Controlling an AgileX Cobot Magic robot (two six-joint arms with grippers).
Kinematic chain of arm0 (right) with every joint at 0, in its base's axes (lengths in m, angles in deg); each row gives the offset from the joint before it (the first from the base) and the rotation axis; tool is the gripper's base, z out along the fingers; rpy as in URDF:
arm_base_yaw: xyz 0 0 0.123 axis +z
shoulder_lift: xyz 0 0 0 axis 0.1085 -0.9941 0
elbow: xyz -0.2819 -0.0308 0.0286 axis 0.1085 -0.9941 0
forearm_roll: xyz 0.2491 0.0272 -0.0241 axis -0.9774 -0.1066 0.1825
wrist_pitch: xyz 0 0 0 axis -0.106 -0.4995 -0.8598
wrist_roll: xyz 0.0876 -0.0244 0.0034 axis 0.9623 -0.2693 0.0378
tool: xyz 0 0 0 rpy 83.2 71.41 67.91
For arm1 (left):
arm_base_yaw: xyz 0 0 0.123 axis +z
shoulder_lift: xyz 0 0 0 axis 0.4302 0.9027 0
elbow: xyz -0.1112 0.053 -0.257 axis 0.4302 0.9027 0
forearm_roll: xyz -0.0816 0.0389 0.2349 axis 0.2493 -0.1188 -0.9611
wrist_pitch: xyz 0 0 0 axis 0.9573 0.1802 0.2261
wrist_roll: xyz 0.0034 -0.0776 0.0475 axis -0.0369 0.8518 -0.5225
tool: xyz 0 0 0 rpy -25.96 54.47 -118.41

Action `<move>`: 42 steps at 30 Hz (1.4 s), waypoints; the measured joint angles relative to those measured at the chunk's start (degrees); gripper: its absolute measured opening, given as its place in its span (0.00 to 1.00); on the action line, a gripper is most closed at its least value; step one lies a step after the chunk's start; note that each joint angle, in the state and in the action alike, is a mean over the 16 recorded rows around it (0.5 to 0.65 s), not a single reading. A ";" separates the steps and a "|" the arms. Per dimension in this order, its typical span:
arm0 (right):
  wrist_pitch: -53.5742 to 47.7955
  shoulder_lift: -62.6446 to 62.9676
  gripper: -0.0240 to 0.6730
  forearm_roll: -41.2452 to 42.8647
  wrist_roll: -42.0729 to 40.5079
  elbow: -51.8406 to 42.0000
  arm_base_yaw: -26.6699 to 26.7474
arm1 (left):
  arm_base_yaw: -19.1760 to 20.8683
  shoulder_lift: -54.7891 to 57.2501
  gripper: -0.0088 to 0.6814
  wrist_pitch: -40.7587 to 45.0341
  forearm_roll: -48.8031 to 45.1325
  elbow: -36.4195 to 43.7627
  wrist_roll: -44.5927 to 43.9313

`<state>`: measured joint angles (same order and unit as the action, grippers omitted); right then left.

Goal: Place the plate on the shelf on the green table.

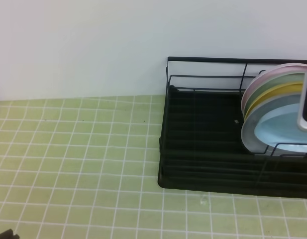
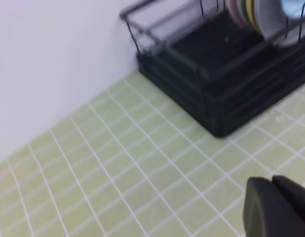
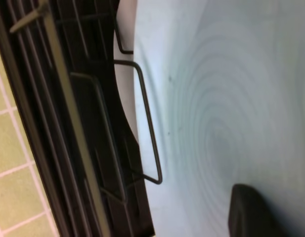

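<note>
The right gripper [image 3: 256, 212] is closed on the plate [image 1: 285, 129], which is stood in the shelf [image 1: 203, 144] before other plates [image 1: 272, 87]; the left gripper [image 2: 278, 207] is closed, empty, above the green table [image 1: 73, 159]

Plain white wall [image 1: 93, 45] behind counter, bare and evenly lit (soft light, no hard shadows).

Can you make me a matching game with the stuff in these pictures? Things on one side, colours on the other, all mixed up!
Things:
1. the plate at the front of the stack
2. the shelf
3. the green table
4. the plate at the very back

Colours:
A. black
B. pink
C. light blue
D. pale yellow-green

Pairs: 1-C, 2-A, 3-D, 4-B
</note>
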<state>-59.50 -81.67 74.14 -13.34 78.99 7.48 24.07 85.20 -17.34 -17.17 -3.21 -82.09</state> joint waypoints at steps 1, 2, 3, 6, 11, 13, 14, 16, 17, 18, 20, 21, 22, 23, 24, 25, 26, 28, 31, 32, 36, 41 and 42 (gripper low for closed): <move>0.08 0.00 0.03 0.02 0.25 0.00 0.00 | 0.00 -0.91 0.01 -0.13 0.02 0.10 -0.03; 0.16 0.00 0.03 0.05 0.44 0.00 0.00 | 0.00 -1.84 0.01 -0.27 0.03 0.20 -0.06; 0.23 0.00 0.03 0.08 0.62 0.00 0.00 | 0.00 -2.79 0.01 -0.44 0.05 0.30 -0.08; 0.40 0.00 0.03 0.20 1.11 0.00 0.00 | 0.00 -5.59 0.01 -1.03 0.15 0.58 -0.15; 0.71 0.00 0.03 0.40 1.65 0.00 0.00 | 0.00 -9.56 0.01 -2.90 0.93 0.90 -0.60; 0.82 0.00 0.03 0.49 1.65 0.00 0.00 | 0.00 -10.73 0.01 -4.50 1.35 1.06 -0.80; 0.87 0.00 0.03 0.54 1.65 0.00 0.00 | 0.00 -11.21 0.01 -5.53 1.61 1.15 -0.90; 0.94 0.00 0.03 0.66 1.65 0.00 0.00 | 0.00 -11.97 0.01 -8.03 2.20 1.38 -1.07; 0.99 0.00 0.03 0.72 1.65 0.00 0.00 | 0.00 -12.28 0.01 -9.48 2.52 1.54 -1.15; 1.05 0.00 0.03 0.76 1.65 0.00 0.00 | 0.00 -12.53 0.01 -10.99 2.85 1.71 -1.23; 1.24 0.00 0.03 0.84 1.65 0.00 0.00 | 0.00 -12.91 0.01 -14.06 3.51 2.21 -1.39; 1.37 0.00 0.03 0.88 1.65 0.00 0.00 | 0.00 -13.03 0.01 -15.56 3.82 2.54 -1.47; 1.50 0.00 0.03 0.91 1.65 0.00 0.00 | 0.00 -13.12 0.01 -17.04 4.11 2.93 -1.52; 1.64 0.00 0.03 0.96 1.65 0.00 0.00 | 0.00 -13.16 0.01 -18.49 4.35 3.38 -1.54; 1.78 0.00 0.03 1.00 1.65 0.00 0.00 | 0.00 -13.18 0.01 -19.91 4.54 3.86 -1.54; 1.90 0.00 0.03 1.07 1.65 0.00 0.00 | 0.00 -13.18 0.01 -21.27 4.71 4.40 -1.52; 2.02 -0.01 0.03 1.17 1.65 0.00 0.00 | 0.00 -13.18 0.01 -22.51 4.86 4.98 -1.50; 2.26 -0.05 0.03 1.39 1.65 0.00 0.00 | 0.00 -13.18 0.01 -24.60 5.16 6.22 -1.46; 2.59 -0.24 0.04 1.72 1.65 0.00 0.00 | 0.00 -13.18 0.01 -26.83 5.44 8.12 -1.39; 2.67 -0.37 0.04 1.81 1.65 0.00 0.00 | 0.00 -13.18 0.01 -27.29 5.48 8.72 -1.39; 2.87 -1.20 0.08 2.15 1.73 0.00 0.00 | 0.00 -13.18 0.01 -28.31 5.60 10.76 -1.36; 4.06 -2.83 0.17 2.50 1.88 0.00 0.00 | 0.00 -13.18 0.01 -29.43 5.73 12.15 -1.33; 4.59 -3.18 0.19 2.52 1.95 0.00 0.00 | 0.00 -13.18 0.01 -29.67 5.75 12.27 -1.33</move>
<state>-54.91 -84.85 76.65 -11.39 78.99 7.48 24.07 72.02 -47.01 -11.42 9.06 -83.41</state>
